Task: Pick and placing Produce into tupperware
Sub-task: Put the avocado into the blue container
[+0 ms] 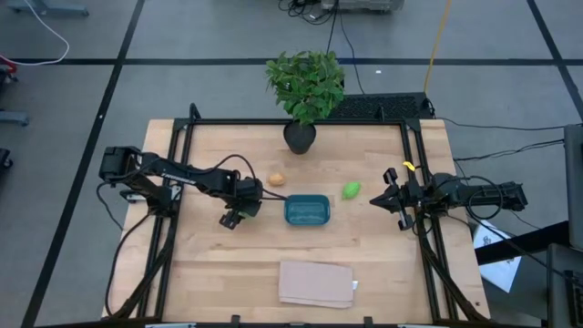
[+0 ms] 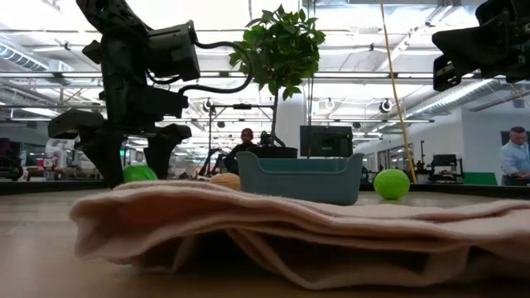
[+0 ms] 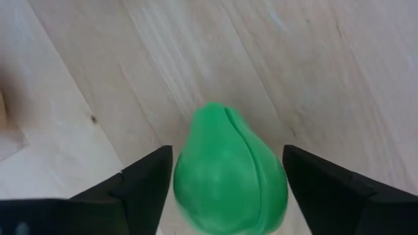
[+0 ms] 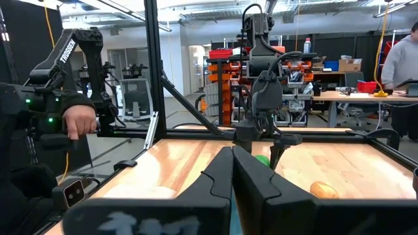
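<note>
Produce in play: the left hand straddles a green piece on the surface, fingers wide and apparently not gripping, so closing off-centre could squirt it away. The tupperware sits just right; an orange piece lies nearby, a second green piece beyond, where the right hand waits pinched closed.

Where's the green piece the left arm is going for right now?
In the left wrist view the green produce piece sits on the table between the open left gripper's fingers, left of the tupperware.
</note>
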Action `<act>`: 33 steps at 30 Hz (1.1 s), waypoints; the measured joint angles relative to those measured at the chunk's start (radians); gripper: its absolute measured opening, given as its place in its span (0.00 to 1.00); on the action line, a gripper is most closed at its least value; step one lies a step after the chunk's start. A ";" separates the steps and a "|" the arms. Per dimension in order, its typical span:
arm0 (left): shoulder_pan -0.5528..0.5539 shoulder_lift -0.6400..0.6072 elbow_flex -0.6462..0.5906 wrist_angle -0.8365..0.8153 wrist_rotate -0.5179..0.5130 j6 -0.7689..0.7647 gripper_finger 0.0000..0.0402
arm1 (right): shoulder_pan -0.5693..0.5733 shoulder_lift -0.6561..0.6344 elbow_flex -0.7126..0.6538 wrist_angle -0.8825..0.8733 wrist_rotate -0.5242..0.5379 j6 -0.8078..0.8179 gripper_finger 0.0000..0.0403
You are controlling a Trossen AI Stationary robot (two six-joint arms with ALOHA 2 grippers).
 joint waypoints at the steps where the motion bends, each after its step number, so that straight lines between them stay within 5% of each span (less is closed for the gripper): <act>1: 0.000 0.000 0.000 0.000 0.000 0.000 0.69 | 0.000 0.000 0.000 0.000 0.000 0.000 0.00; 10: 0.000 0.000 0.000 0.003 -0.001 0.034 0.55 | 0.000 0.000 0.000 0.000 0.000 0.000 0.00; 33: 0.000 0.000 0.108 -0.098 -0.050 -0.007 0.60 | 0.000 0.000 0.000 0.000 0.000 0.000 0.00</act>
